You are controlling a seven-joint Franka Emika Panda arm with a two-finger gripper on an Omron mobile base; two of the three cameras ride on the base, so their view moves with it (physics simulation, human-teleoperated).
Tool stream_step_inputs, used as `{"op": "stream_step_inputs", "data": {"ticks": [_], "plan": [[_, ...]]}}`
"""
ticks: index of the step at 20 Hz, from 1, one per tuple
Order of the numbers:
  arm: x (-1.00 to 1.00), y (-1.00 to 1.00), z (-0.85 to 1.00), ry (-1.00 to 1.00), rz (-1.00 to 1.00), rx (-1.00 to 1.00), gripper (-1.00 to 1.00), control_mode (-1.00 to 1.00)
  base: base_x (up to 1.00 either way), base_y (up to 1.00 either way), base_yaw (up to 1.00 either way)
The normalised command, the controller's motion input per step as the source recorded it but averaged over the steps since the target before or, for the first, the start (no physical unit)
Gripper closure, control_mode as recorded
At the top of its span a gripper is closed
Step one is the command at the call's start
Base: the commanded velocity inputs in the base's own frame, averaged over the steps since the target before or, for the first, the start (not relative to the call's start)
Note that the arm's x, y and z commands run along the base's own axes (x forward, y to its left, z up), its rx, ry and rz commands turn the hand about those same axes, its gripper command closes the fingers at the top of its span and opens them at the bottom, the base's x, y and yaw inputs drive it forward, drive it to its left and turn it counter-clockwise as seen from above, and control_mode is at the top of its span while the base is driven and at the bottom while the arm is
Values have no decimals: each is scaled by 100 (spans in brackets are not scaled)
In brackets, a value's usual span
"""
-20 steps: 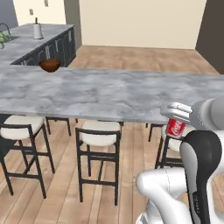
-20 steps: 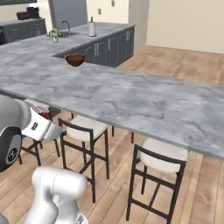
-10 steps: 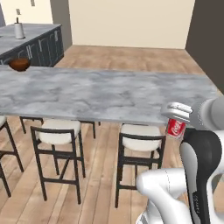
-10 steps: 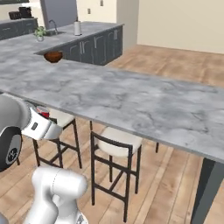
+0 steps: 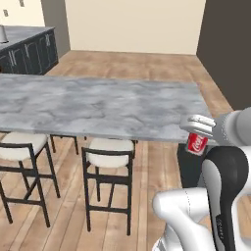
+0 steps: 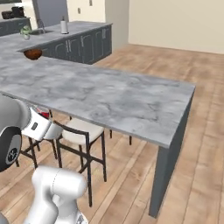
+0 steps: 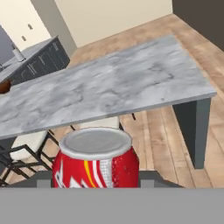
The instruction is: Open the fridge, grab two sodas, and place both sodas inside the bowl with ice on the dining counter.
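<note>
I've got a red soda can (image 7: 96,161) clamped in the fingers (image 5: 198,128), closed partway around its body, and in the hand view its silvery top sits right in front of me with the red label below. In the left base view the same can hangs just off the near edge of the marble bench (image 5: 98,105), close to the bench's right end and a little below its top surface, held out ahead of the white arm. The bench runs long and wide across the picture, grey veins all over it. Looking from the right base view, the dark reddish-brown bowl (image 6: 33,54) sits on the bench at its far left end, well apart from where I'm holding the can; I can't tell what is inside it. Two stools with pale seats (image 5: 110,146) are tucked under the bench's near side, to the left of the can. Beyond the bench stand dark cabinets (image 6: 83,46), with a paper towel roll (image 6: 64,26) standing on their worktop.
</note>
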Motion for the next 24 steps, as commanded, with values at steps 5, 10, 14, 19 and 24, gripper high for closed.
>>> {"op": "stream_step_inputs", "data": {"ticks": [5, 10, 14, 19, 24], "plan": [[0, 0, 0, 0, 0, 0, 100, 100, 13, -100, 3], [0, 0, 0, 0, 0, 0, 100, 100, 32, -100, 10], [0, 0, 0, 0, 0, 0, 100, 100, 40, -100, 14], [0, 0, 0, 0, 0, 0, 100, 100, 41, -100, 16], [0, 0, 0, 0, 0, 0, 100, 100, 50, -100, 20]]}}
